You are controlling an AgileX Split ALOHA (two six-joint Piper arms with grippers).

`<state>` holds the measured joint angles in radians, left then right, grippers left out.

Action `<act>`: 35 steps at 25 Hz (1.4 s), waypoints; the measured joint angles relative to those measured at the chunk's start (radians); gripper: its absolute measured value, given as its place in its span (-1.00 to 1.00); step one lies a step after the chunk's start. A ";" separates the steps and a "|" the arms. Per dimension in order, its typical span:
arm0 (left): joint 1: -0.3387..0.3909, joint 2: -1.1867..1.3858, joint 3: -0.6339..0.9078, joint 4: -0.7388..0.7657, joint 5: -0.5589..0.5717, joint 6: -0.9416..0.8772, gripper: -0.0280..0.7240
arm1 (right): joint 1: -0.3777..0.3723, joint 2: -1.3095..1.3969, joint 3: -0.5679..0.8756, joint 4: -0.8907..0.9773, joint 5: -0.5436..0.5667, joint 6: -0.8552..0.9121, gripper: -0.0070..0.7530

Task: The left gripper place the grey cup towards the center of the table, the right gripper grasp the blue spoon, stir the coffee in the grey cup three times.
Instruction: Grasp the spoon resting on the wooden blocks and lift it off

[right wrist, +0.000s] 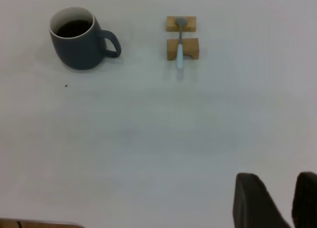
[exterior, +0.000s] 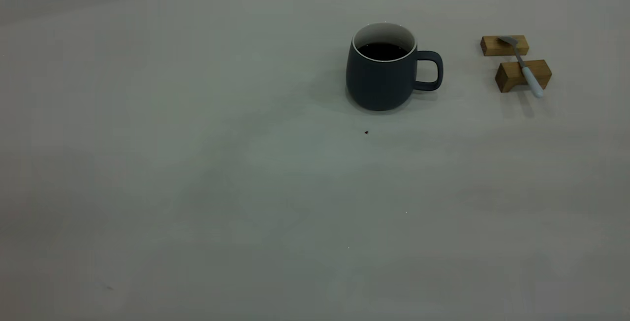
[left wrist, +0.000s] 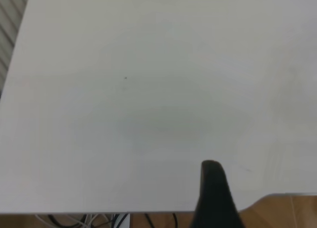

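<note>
The grey cup [exterior: 383, 76] stands upright on the table [exterior: 197, 163], right of its middle and towards the back, with its handle pointing right. Dark coffee [exterior: 382, 50] fills it. The blue spoon [exterior: 524, 67] lies across two wooden blocks to the cup's right, with its handle towards the front. The right wrist view shows the cup [right wrist: 79, 42] and the spoon [right wrist: 180, 47] far off. My right gripper [right wrist: 277, 181] hangs near the table's front edge, slightly open and empty. Of my left gripper [left wrist: 265, 188] only one finger [left wrist: 213, 188] shows, with nothing beside it. Neither arm appears in the exterior view.
Two small wooden blocks [exterior: 504, 45] [exterior: 522, 75] carry the spoon at the back right. A tiny dark speck [exterior: 366, 132] lies just in front of the cup. The table's near edge [left wrist: 148, 212] and the floor below it show in the left wrist view.
</note>
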<state>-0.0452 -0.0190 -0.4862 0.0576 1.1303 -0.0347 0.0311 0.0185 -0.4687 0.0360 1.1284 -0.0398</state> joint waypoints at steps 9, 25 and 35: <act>-0.006 0.000 0.000 0.000 0.000 0.000 0.63 | 0.000 0.179 -0.073 0.002 -0.074 0.000 -0.32; -0.006 0.000 0.000 0.000 0.000 0.000 0.63 | 0.000 1.121 -0.262 0.253 -0.515 -0.347 0.41; -0.006 0.000 0.000 0.000 0.000 0.000 0.63 | 0.000 1.585 -0.467 0.289 -0.550 -0.412 0.41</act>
<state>-0.0515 -0.0190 -0.4862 0.0576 1.1303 -0.0347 0.0311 1.6032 -0.9359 0.3250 0.5784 -0.4517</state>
